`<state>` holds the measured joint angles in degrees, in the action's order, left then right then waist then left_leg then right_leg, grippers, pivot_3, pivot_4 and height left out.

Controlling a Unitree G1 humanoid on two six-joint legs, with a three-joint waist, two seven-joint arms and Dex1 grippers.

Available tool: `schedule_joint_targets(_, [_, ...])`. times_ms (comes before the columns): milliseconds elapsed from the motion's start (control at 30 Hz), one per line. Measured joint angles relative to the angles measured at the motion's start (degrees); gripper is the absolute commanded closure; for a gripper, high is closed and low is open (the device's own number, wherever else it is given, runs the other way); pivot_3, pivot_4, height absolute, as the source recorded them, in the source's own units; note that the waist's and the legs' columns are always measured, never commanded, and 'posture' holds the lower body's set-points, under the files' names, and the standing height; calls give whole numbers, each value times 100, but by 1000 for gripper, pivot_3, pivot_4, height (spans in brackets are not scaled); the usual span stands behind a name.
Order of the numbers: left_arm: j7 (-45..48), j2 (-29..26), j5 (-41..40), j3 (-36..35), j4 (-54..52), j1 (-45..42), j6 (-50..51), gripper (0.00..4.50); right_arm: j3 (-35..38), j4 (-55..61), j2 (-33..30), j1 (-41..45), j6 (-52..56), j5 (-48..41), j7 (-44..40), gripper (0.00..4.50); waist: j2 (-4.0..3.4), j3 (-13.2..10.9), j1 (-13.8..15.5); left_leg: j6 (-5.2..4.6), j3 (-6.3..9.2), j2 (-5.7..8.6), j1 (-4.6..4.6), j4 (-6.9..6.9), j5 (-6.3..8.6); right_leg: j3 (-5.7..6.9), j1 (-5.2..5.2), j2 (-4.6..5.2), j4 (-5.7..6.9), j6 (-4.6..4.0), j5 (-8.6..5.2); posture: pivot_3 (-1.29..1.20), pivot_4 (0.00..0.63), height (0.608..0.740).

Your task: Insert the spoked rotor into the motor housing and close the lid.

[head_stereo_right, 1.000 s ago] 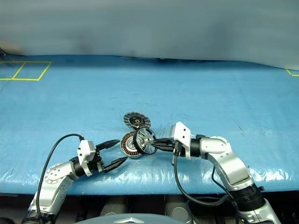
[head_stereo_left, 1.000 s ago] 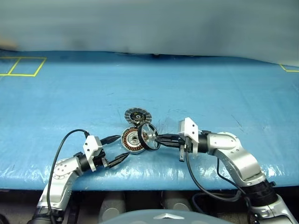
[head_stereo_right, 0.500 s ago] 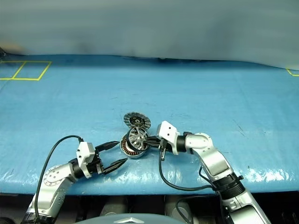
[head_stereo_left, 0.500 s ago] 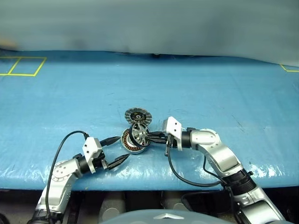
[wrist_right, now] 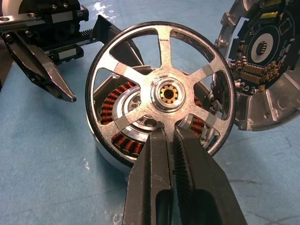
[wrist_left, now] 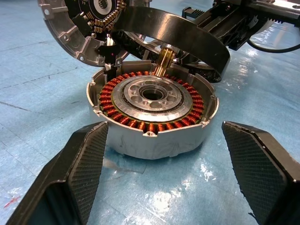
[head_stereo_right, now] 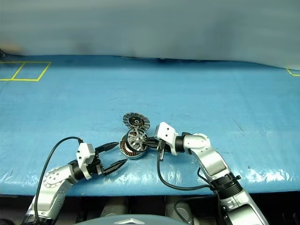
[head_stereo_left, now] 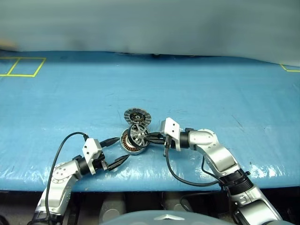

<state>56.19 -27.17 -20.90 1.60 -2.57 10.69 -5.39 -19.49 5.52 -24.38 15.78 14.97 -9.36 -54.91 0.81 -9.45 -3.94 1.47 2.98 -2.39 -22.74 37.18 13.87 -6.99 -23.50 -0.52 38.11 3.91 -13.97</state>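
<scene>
Left eye view had the blue worktop (head_stereo_left: 211, 93) carrying everything near its front edge, within reach of both arms. Right gripper (head_stereo_left: 151, 138) reached in from the right with its jaws pressed together on one spoke of the spoked rotor (head_stereo_left: 138, 133), pinching it near the hub; probably gripped there so the rim stayed free to drop into the case. Rotor was tilted, not flat, hanging just over the motor housing (wrist_left: 152, 117), lower edge close to the far wall, contact not certain. Left wrist view showed the brass shaft end pointing down toward the housing's centre bore, so I judged this as lining up for insertion, not seated yet. Housing sat flat on the worktop, copper windings up, open side clear. Lid (head_stereo_left: 136, 116) stood swung back just behind the housing, joined at one edge, segmented face showing; kept open so the rotor could go in, closing step not done. Left gripper (head_stereo_left: 119, 150) waited just beside the housing on the near left, jaws spread wide, holding nothing, straddling the case's near side without touching; likely placed to steady it or flip the lid afterwards.
</scene>
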Motion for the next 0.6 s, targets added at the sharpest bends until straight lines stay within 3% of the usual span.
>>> schedule_joint_targets(600, [5,-9,11,-32,0,14,0,372,-43,161,37,101,-80,6,-6,4466,0,0,6,0,0,1,0,0,0,1,0,1,0,-1,-1,0,150,740])
